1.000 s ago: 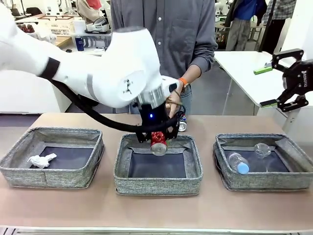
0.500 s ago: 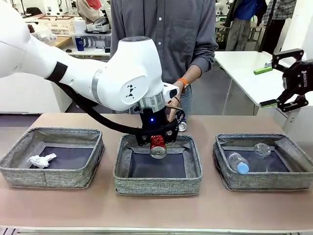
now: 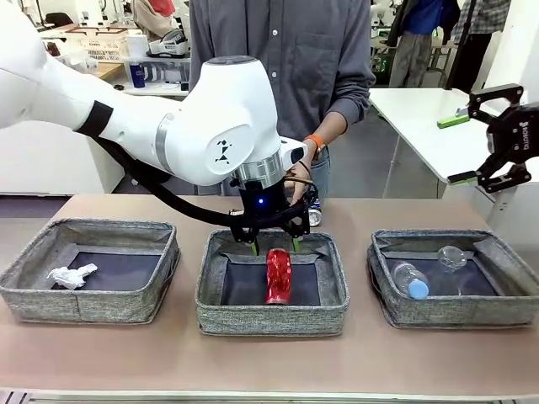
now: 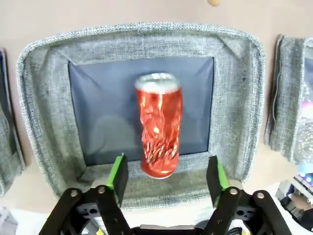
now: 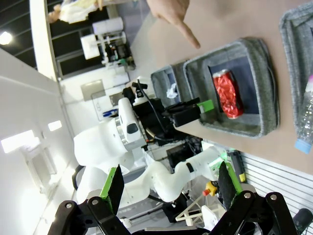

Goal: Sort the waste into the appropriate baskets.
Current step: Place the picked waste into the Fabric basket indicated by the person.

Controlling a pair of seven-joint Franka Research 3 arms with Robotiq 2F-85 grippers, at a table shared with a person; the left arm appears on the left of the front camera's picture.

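Red can (image 3: 278, 275), grey woven basket (image 3: 271, 315)

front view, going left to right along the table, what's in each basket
left basket with crumpled paper wad → middle basket with red can lying on its side under the open left gripper → right basket with blue-capped bottle and clear cup

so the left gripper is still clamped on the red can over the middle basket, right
Not quite. The left gripper is open over the middle basket, but it is not clamped on the red can. The can lies on its side on the basket's dark bottom, apart from the green pads. The left wrist view shows this best, and the front view agrees.
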